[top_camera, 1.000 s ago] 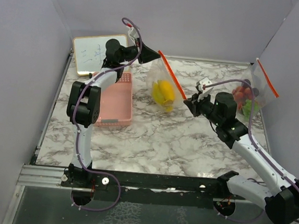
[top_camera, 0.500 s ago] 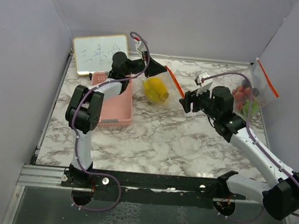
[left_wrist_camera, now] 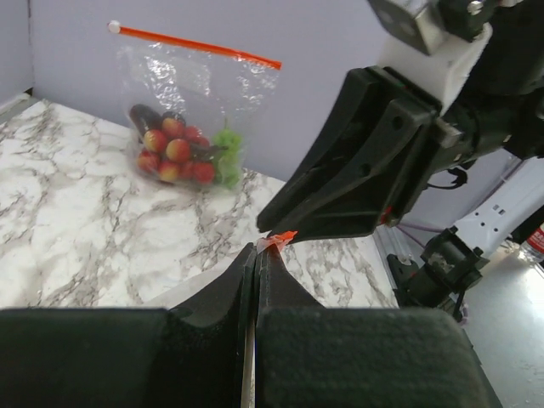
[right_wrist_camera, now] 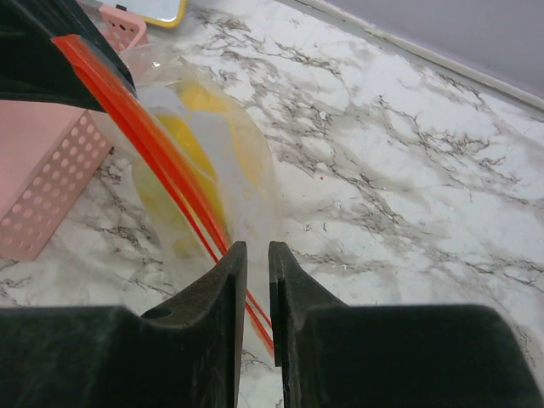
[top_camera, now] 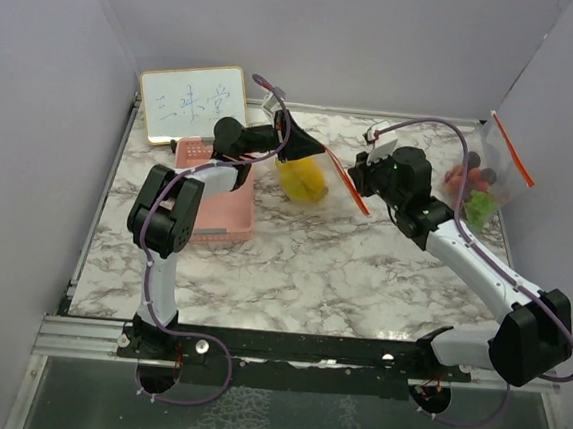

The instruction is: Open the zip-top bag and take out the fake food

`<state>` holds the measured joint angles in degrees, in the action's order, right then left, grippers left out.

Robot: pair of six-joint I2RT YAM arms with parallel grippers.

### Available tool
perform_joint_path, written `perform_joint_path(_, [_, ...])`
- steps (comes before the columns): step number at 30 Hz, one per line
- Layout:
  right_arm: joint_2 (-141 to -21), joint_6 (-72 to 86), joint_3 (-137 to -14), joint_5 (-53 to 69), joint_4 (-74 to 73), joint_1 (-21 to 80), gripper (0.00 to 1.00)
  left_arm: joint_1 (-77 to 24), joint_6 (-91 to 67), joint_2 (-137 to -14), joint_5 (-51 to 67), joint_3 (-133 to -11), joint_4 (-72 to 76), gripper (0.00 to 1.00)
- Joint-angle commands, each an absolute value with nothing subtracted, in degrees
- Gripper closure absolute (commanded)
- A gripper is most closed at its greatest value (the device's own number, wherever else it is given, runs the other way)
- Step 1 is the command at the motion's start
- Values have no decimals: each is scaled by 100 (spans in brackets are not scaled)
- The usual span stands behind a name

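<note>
Left arm (top_camera: 172, 205) is stretched forward over the pink basket (top_camera: 222, 204), forearm close to level, wrist turned toward the right arm. Left gripper (left_wrist_camera: 257, 251) is seen pinched fully together on the orange end of the zip strip (right_wrist_camera: 161, 166); only a small orange tab shows at its tips.

Right arm (top_camera: 483, 267) is reached forward and across to its left, elbow low, wrist raised. Right gripper (right_wrist_camera: 255, 251) is pointed down and leftward, jaws nearly together with a thin gap left. The zip strip is run between them, but the bag (right_wrist_camera: 251, 170) is held only at the left gripper's end of the strip. The two grippers are set nose to nose, very close. Contact between them cannot be told.

The bag is hung slack just beyond and below the right gripper, directly under the left gripper's tips. Yellow fruit (top_camera: 304, 181) is sagged in its bottom. Whether the bag bottom is rested on the worktop (top_camera: 312, 267) cannot be told.

Second bag (top_camera: 486, 177) is leaned on the side wall, well behind and to the right of the right gripper, straight ahead in the left wrist view. Its zip is seen along the top, with red berries (left_wrist_camera: 174, 153) and green and dark bits inside.

The basket is found below and behind the left gripper, just beside the bag. A whiteboard (top_camera: 191, 101) is propped at the far corner, behind the left gripper. Between the grippers only the strip and the slack plastic are found.
</note>
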<state>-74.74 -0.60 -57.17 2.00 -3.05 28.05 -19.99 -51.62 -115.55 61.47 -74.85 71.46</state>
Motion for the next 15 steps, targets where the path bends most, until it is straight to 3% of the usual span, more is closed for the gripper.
perform_joint_path(1, [-7695, -60, -5788, 128, 53, 2784, 79, -2042, -5971, -11761, 6429, -7607, 8354, 100])
perform_joint_path(15, [-7479, -75, -5714, 384, 321, 2774, 73, -2039, -5324, -11730, 6329, -7619, 7525, 100])
